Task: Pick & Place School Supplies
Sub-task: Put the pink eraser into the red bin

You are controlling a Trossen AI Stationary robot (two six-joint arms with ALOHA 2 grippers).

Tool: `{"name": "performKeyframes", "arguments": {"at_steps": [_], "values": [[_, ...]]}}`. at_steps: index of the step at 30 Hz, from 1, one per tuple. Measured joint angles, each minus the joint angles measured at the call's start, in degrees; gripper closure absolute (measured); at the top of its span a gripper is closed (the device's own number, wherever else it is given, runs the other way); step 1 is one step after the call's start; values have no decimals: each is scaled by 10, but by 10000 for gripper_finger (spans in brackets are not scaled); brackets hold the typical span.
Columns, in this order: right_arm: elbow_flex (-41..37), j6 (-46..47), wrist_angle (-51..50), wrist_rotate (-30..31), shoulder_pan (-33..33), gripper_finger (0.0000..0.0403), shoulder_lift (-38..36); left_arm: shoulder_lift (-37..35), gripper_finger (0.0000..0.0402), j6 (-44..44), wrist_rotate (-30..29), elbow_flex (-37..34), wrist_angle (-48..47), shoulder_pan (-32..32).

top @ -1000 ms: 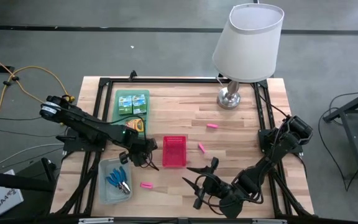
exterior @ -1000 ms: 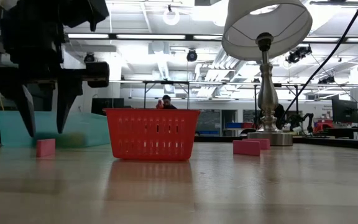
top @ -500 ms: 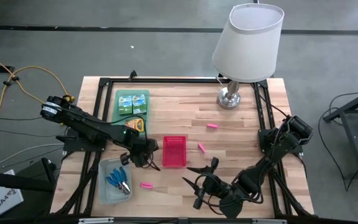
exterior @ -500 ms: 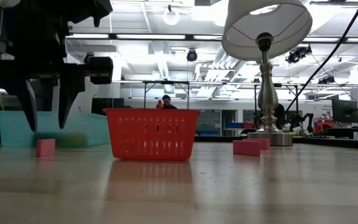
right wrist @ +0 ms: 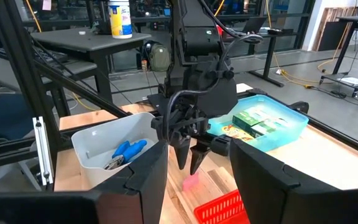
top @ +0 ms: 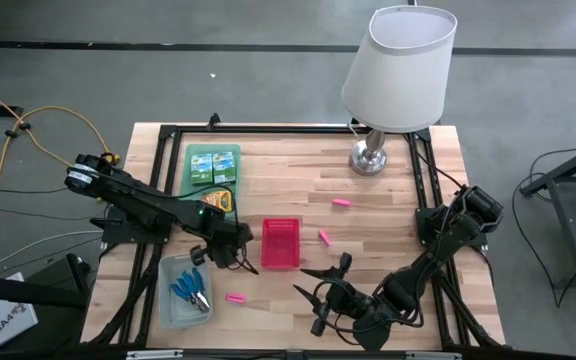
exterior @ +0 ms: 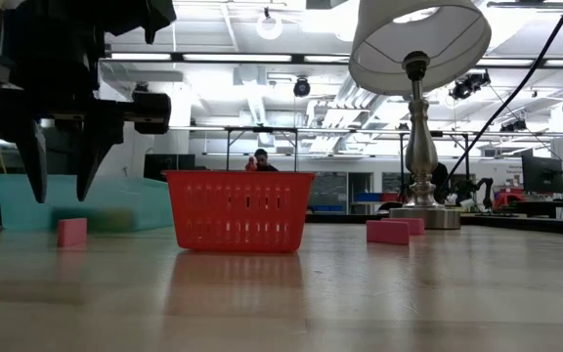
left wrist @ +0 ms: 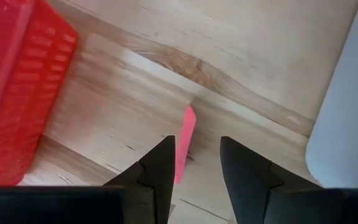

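Observation:
My left gripper [top: 225,258] hangs open above the table between the red mesh basket [top: 280,243] and the clear bin [top: 173,275]. In the left wrist view its gripper [left wrist: 197,142] stands above a pink eraser [left wrist: 184,142] that lies on the wood, without touching it. The low view shows the same eraser [exterior: 71,232] under the gripper [exterior: 59,196]. Two more pink erasers [top: 341,202] [top: 323,237] lie right of the basket. Green-and-yellow boxes [top: 213,165] sit in the green tray. Blue-handled pliers [top: 188,290] lie in the bin. My right gripper [top: 310,297] waits open near the front edge.
A lamp [top: 373,155] stands at the far right of the table, its shade [top: 400,65] high above. The red basket stands just right of my left gripper, the clear bin [left wrist: 347,124] just left of it. A yellow cable [top: 28,125] lies off the table's left.
My left gripper has risen a little and shifted slightly toward the table's left, staying open above the pink eraser. The eraser and the other things have not moved.

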Motion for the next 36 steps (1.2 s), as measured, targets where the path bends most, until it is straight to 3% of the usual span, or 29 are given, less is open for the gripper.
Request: {"name": "performKeyframes", "arguments": {"at_steps": [8, 14, 23, 36], "values": [[0, 0, 0, 0, 0, 237, 0, 0, 282, 12, -2, 44, -37, 1], [0, 0, 0, -2, 0, 237, 0, 8, 282, 10, 43, 56, -41, 9], [0, -1, -1, -4, 2, 237, 0, 74, 282, 7, -23, 56, -51, 6], [0, -10, 0, -2, 3, 237, 0, 86, 282, 13, -25, 57, -43, 6]]}}
